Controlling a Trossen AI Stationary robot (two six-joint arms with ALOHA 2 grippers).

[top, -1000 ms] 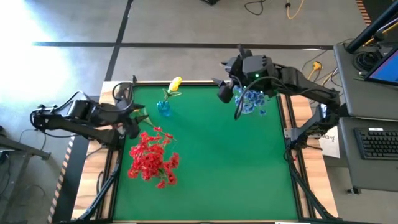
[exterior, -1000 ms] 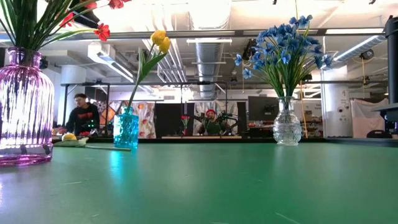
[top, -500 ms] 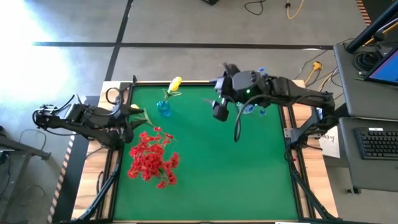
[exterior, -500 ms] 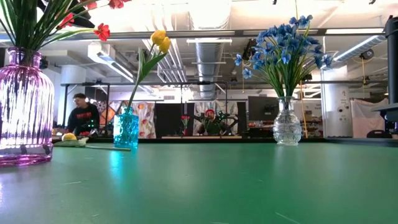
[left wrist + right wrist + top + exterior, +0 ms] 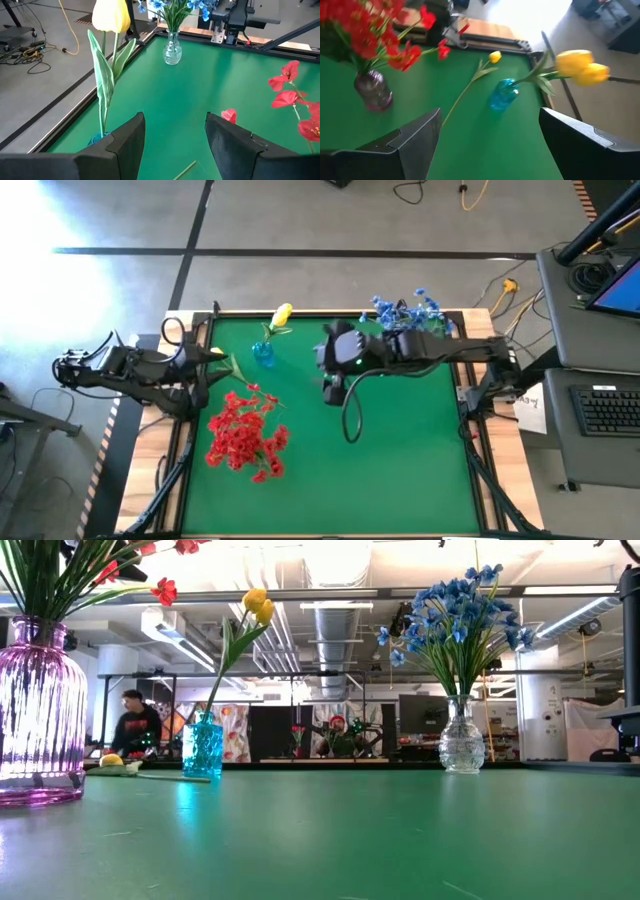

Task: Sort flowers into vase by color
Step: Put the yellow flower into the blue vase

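Right pincer (image 5: 331, 392) open, empty, mid-table; loose yellow flower (image 5: 472, 81) well ahead.

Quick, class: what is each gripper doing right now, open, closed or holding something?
Left gripper: open, holding nothing, at the table's left edge.
Right gripper: open, holding nothing, over the table's middle.

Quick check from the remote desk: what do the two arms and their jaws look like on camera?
Both arms are dark, jointed links. The right arm carries a small green light near its wrist and a black cable looping below it. The left arm also trails black cabling. In the wrist views, each pair of jaws appears as broad, angular, dark plates.
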